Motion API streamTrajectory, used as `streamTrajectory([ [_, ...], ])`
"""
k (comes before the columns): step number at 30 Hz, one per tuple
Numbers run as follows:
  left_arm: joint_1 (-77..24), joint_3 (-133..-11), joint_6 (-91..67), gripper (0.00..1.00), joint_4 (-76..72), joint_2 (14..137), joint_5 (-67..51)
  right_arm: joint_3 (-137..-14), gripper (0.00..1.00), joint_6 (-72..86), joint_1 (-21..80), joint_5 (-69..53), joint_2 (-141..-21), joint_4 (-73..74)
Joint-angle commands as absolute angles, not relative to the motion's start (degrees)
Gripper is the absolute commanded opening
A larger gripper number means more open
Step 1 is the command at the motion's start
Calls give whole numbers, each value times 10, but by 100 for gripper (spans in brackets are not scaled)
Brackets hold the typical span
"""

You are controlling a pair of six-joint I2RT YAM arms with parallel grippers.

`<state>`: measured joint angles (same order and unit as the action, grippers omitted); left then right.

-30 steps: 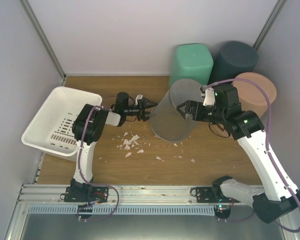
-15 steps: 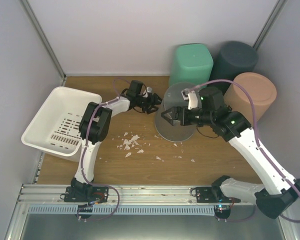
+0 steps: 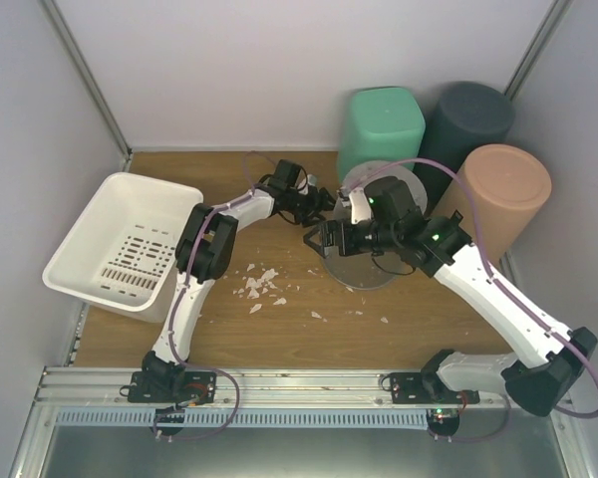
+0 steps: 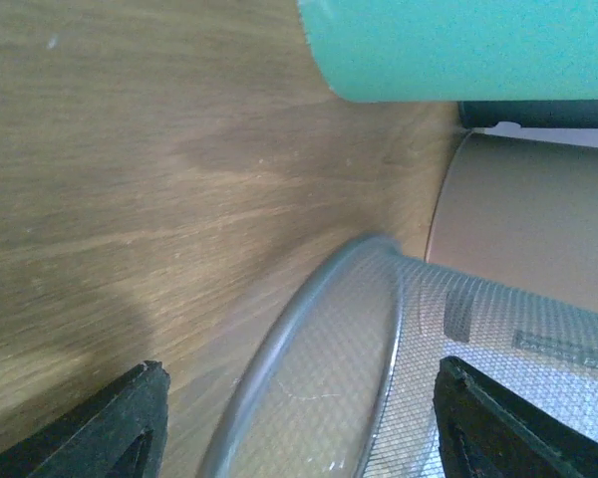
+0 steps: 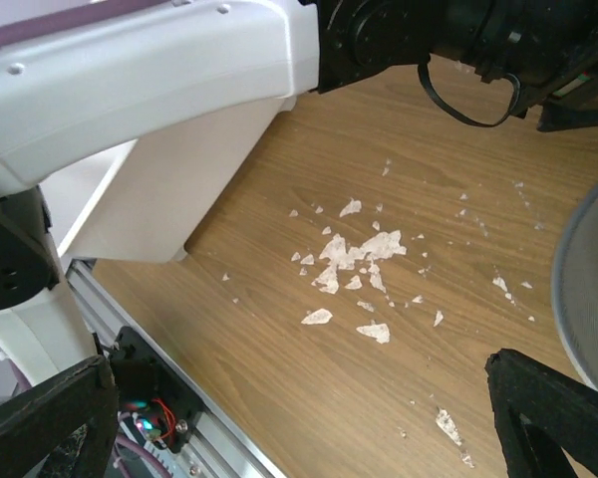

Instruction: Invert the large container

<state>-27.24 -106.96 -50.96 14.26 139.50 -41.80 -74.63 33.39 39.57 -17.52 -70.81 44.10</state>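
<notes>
The large container is a grey mesh bin [image 3: 364,269] in the middle of the table, seen almost end-on from above. I cannot tell which end is up. My left gripper [image 3: 324,202] is open at its back left side. In the left wrist view the bin's rim and mesh wall [image 4: 498,319] lie between the spread fingers of the left gripper [image 4: 309,428], not clamped. My right gripper [image 3: 314,239] is open and empty, reaching across the bin to its left. The right wrist view shows only the bin's edge [image 5: 593,269] beside the right gripper [image 5: 299,428].
A white slotted basket [image 3: 90,239] lies tilted at the left. A teal bin [image 3: 381,124], a dark grey bin [image 3: 468,115] and a tan bin [image 3: 503,184] stand at the back right. White scraps [image 3: 261,284] litter the wood in front of the mesh bin.
The mesh bin went from leaning on its side to nearly end-on. My left gripper moved back and right along it. My right gripper swung left across its top.
</notes>
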Motion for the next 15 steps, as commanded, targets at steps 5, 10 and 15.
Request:
streamTrajectory([
  [5, -253, -1126, -438, 75, 192, 1296, -362, -751, 100, 309, 401, -184, -715, 466],
  [10, -210, -1166, -368, 77, 245, 1188, -346, -721, 100, 311, 405, -212, -718, 423],
  [15, -197, -1255, -202, 80, 348, 1105, -279, -703, 100, 309, 414, -210, -742, 404],
])
